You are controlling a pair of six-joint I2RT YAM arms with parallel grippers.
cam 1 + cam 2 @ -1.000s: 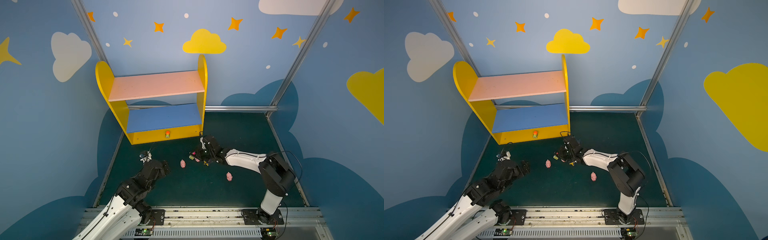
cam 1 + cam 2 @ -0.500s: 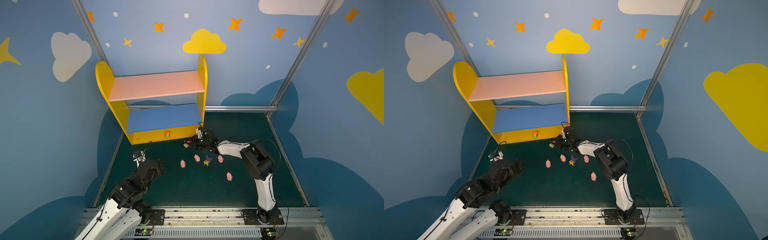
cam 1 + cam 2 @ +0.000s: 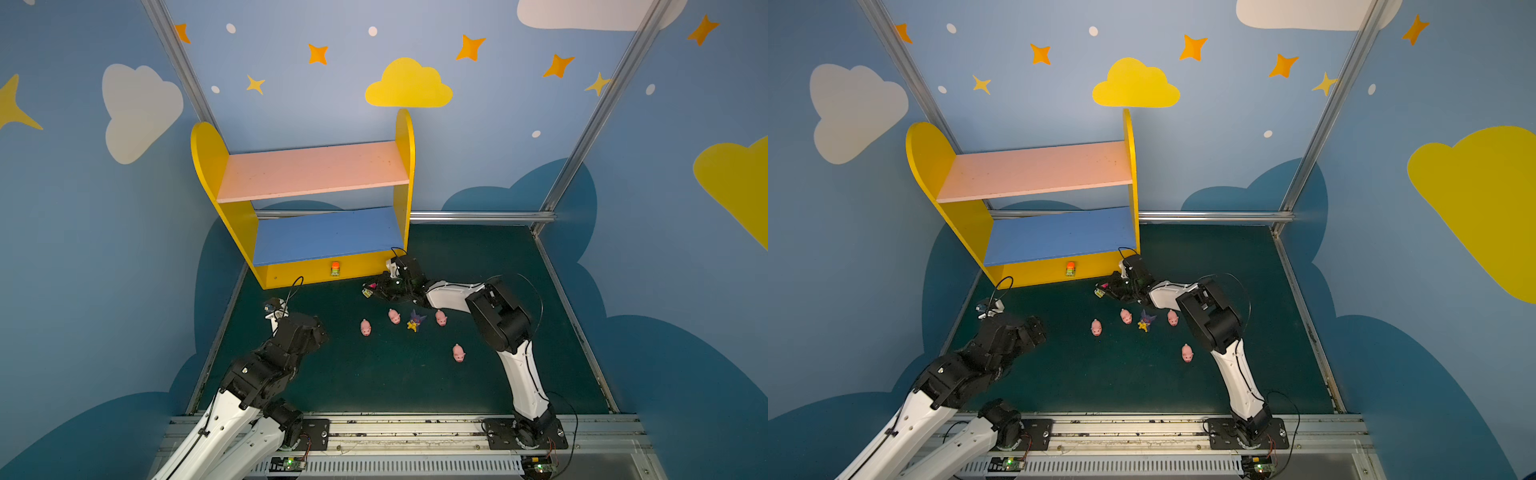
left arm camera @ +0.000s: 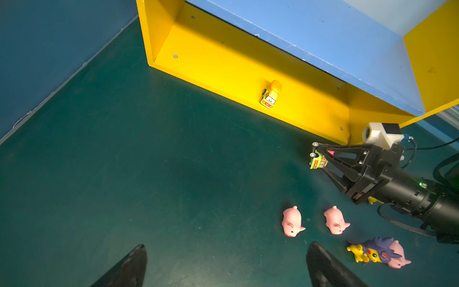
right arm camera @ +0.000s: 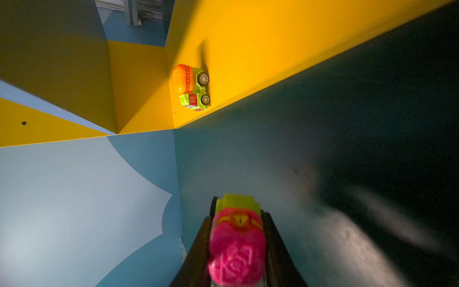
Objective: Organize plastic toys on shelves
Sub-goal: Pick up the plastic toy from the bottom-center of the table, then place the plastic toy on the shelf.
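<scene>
The shelves [image 3: 312, 173] stand at the back left: pink upper board, blue lower board [image 4: 323, 37], yellow base. On the base sits an orange-topped green car [image 3: 335, 269] [image 4: 270, 95] [image 5: 192, 87]. My right gripper [image 3: 371, 290] [image 5: 237, 216] is shut on a pink-topped green car [image 4: 317, 161] [image 5: 237, 244], held just above the mat in front of the base's right end. Several pink pigs [image 3: 365, 327] [image 4: 291, 222] and a yellow figure with a purple spiky head [image 3: 415, 321] [image 4: 372, 251] lie on the mat. My left gripper [image 4: 226, 263] is open and empty over the mat left of the pigs.
The green mat [image 3: 374, 382] is bounded by blue walls with metal posts [image 3: 582, 137] and a rail along the back [image 3: 478, 216]. The shelf's left side panel [image 3: 208, 166] sits close to the left wall. Arm bases are mounted on the front rail [image 3: 395, 428].
My right arm has swung away from the pile of toys toward the shelf's base, carrying the pink-topped car, uncovering the pigs and the figure. My left arm has drawn slightly left.
</scene>
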